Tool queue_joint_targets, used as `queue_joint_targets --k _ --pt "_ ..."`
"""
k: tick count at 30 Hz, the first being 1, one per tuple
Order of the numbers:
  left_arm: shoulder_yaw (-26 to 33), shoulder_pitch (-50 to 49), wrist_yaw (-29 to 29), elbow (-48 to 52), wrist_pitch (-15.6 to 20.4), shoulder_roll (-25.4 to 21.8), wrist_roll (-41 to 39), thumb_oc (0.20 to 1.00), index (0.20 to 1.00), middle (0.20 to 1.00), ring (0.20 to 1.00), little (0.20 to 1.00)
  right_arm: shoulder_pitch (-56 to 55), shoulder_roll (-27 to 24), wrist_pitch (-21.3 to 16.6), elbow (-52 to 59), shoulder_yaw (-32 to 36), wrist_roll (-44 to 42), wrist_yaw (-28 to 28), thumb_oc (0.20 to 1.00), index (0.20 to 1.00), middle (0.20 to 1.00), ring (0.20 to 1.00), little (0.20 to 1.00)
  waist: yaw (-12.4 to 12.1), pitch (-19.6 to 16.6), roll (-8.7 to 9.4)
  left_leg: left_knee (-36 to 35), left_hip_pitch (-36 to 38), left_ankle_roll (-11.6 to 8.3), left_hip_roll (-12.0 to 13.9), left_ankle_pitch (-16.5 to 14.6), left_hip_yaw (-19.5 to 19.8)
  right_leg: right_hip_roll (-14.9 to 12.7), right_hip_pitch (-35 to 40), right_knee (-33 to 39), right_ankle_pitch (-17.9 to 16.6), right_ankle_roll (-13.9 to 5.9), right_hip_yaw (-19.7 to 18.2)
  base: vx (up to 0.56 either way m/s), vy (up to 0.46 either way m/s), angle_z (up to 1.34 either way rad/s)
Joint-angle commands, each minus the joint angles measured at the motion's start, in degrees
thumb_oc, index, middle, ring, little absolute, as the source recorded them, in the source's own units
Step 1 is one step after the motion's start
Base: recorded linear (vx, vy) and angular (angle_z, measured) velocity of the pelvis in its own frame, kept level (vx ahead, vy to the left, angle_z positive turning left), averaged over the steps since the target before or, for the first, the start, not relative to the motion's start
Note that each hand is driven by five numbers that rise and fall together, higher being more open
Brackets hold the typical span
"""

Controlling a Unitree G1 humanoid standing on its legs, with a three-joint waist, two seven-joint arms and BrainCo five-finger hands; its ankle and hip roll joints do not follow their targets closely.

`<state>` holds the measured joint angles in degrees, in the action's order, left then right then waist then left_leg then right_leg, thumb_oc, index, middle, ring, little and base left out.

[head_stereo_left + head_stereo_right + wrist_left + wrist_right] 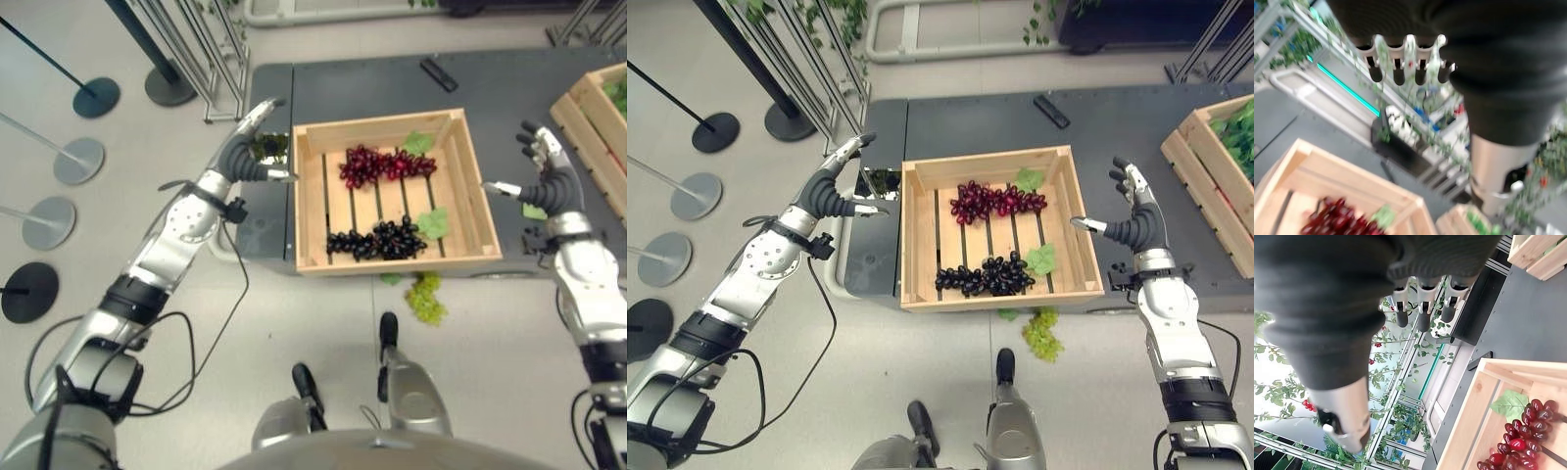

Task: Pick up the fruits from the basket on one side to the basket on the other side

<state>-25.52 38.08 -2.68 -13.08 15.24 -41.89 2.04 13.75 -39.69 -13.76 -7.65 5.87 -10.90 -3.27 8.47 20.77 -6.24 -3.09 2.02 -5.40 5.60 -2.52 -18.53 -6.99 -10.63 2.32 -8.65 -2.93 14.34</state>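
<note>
A wooden slatted crate (pixel 392 264) stands on a dark grey table (pixel 509 83). Inside it lie a bunch of red grapes (pixel 377 164) at the back and a bunch of black grapes (pixel 377 240) at the front, with green leaves beside them. A green grape bunch (pixel 426 299) lies on the floor just in front of the crate. My left hand (pixel 250 147) hovers open beside the crate's left wall, holding nothing. My right hand (pixel 549 181) is open off the crate's right wall, also empty. The red grapes (pixel 1518 440) also appear in the right wrist view.
A second wooden crate (pixel 598 127) with green contents sits at the table's right end. A small black bar-shaped object (pixel 438 73) lies behind the middle crate. Stanchion bases (pixel 96 96) and a metal rack stand on the floor to the left.
</note>
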Motion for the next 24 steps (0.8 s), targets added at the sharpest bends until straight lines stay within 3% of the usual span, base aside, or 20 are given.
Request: queue_joint_targets --k 1,15,24 --pt "0.96 3.94 0.11 -0.96 1.21 -2.24 1.51 1.0 1.0 1.0 1.0 1.0 1.51 -2.83 -4.66 5.87 -0.44 -1.95 -1.0 1.0 1.0 1.0 1.0 1.0 0.1 -1.78 2.61 4.71 -4.18 -0.61 1.15 2.75 1.54 -4.51 -1.18 -13.72 9.33 -6.23 -1.13 -0.04 -0.021 -0.02" --pt "-8.6 12.1 3.83 -5.56 -0.63 0.83 8.6 1.0 1.0 1.0 1.0 1.0 5.35 -3.57 -5.1 9.33 -0.74 0.53 -3.07 1.0 1.0 1.0 1.0 1.0 1.23 4.18 -0.74 6.41 -10.58 -0.91 1.34 3.79 1.04 -4.43 -9.3 -16.32 9.71 -5.85 -3.36 -0.03 -0.009 -0.03" --pt "-9.45 12.65 3.88 -7.54 -1.98 3.22 12.12 1.0 1.0 1.0 1.0 1.0 7.05 -2.55 -5.08 10.72 -0.61 2.51 -4.35 1.0 1.0 1.0 1.0 1.0 1.99 7.54 -2.7 7.52 -12.6 -0.67 1.07 3.51 0.45 -4.36 -13.07 -18.73 10.23 -5.59 -4.97 -0.02 0.003 -0.05"
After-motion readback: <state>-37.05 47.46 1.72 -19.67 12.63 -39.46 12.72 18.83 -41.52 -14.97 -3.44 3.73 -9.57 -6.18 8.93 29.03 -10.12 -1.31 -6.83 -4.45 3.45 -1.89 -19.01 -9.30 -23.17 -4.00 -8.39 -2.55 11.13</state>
